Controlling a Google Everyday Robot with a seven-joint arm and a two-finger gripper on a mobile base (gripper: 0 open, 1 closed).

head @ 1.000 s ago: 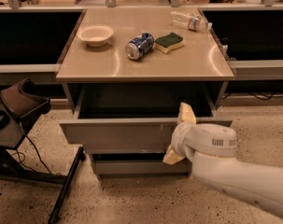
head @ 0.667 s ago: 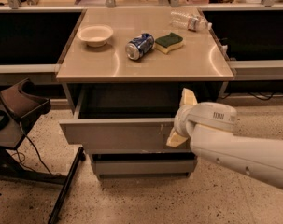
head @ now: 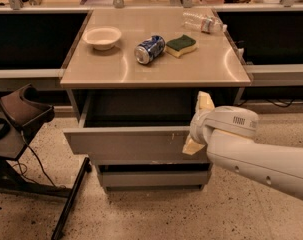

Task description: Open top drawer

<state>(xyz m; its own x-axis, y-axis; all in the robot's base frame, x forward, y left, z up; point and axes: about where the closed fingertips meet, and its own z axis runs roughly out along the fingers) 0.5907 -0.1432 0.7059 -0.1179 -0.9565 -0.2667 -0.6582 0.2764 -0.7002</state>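
Camera view, nearest first: my arm [head: 263,159] comes in from the right foreground, and the gripper [head: 199,125] at its end sits at the right end of the top drawer [head: 126,144]. Its two pale fingers [head: 205,103] are spread apart, one rising above the front's top edge and the other low against the panel, so I read the gripper as released and holding nothing. The top drawer stands pulled out toward me. Its flat grey front is proud of the cabinet, with small pale scratches just left of the gripper, and the dark inside shows between the front and the edge of the surface [head: 116,73]. The front's long axis runs left to right and most of it lies left of the gripper. The drawer slides near to far, so any further pull must come straight toward the near side, and from this off-centre spot I would expect it to skew. I judge the task nearly or fully done. A narrower lower drawer [head: 151,178] sits set back beneath it. A dark stand [head: 21,115] is well apart to the left. Farther back on the surface lie a can [head: 149,49] on its side, a sponge [head: 180,45] just right of it, a bowl [head: 102,37] to the left, and a bottle [head: 203,22] at the far right corner.
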